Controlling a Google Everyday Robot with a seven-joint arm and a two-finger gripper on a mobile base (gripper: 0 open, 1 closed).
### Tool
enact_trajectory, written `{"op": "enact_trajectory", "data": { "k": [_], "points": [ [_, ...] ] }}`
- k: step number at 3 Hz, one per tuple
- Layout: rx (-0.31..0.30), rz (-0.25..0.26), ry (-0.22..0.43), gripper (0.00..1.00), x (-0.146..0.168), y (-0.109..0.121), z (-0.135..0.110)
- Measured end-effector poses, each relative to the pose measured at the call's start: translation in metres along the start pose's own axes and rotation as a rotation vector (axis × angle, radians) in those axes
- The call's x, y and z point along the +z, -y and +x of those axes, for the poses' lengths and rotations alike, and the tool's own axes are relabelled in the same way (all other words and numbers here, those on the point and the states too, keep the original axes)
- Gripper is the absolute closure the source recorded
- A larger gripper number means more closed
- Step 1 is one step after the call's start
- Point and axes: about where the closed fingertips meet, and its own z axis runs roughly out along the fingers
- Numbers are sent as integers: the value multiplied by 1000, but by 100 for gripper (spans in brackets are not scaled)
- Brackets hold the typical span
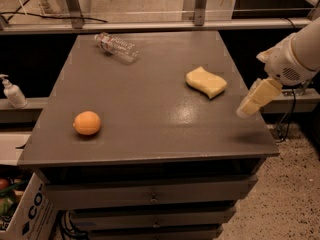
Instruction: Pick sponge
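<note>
The sponge (206, 82) lies flat on the dark grey counter (150, 104), a pale yellow block with wavy sides, nothing touching it. The hand (251, 103) hangs to the right of the sponge and a little nearer the camera, over the counter's right edge, apart from the sponge with bare counter between them. It is tilted, its pale yellow blocky end pointing down and toward the sponge's side. Whether the hand is spread or pressed together cannot be told from this angle; it holds nothing. The white arm (295, 51) carrying it reaches in from beyond the sponge's right, off the counter.

Well to the left of the sponge and nearer the camera sits a round orange fruit (87, 123). To the sponge's left and farther back, a clear plastic bottle (116, 47) lies on its side. Far left of the sponge, off the counter on a lower ledge, stands a white pump bottle (12, 91). Below the sponge's level, the counter's front shows drawers (150, 196), and a cardboard box (30, 214) sits on the floor at the lower left.
</note>
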Motion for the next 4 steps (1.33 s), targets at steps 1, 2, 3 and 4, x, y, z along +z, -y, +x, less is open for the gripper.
{"op": "enact_trajectory", "data": {
  "k": [1, 2, 3, 4],
  "points": [
    [77, -5, 29, 0, 22, 16, -12],
    [167, -27, 58, 0, 41, 29, -21],
    [244, -76, 94, 0, 61, 27, -29],
    [288, -124, 135, 0, 80, 21, -41]
  ]
}}
